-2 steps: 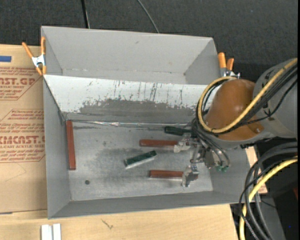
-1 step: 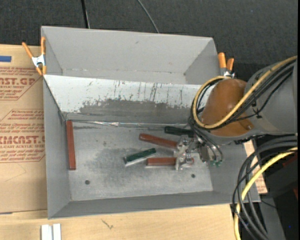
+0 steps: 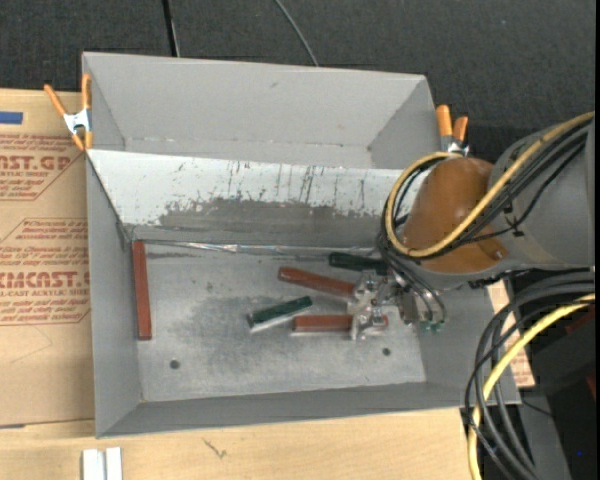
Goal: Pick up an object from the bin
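My gripper (image 3: pixel 368 313) is low over the right half of the bin floor, its metal fingers pointing left. Its tips sit at the right end of a short reddish-brown stick (image 3: pixel 320 322) lying flat. Whether the fingers close on that stick I cannot make out. A second reddish-brown stick (image 3: pixel 313 281) lies slanted just above it, running toward the gripper. A dark green and white marker-like stick (image 3: pixel 279 314) lies to the left of the short brown one. A dark green piece (image 3: pixel 353 261) lies near the back wall, beside the arm.
A long reddish-brown bar (image 3: pixel 140 290) lies upright along the left wall of the bin floor. The arm with its orange cover and cables comes in over the right rim.
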Controlling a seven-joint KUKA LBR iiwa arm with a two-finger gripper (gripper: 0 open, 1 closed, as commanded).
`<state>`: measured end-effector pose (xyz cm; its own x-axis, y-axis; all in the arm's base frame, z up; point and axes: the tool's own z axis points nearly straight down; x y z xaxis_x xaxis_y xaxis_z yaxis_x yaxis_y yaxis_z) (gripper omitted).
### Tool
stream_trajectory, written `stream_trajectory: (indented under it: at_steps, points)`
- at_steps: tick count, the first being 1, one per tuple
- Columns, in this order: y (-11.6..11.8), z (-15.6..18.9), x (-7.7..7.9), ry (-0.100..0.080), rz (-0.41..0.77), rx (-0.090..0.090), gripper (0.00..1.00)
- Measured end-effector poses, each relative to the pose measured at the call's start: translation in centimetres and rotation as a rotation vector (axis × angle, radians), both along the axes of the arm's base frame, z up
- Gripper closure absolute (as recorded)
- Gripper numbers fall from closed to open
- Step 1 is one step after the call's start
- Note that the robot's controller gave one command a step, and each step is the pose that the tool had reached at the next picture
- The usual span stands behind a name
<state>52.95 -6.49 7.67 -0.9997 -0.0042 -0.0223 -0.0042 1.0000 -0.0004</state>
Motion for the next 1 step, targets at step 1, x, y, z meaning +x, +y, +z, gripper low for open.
stream_trajectory:
  at_steps: [1]
  points:
    - [6.87,18.91,5.92,0.021,0.184,-0.001,1.0]
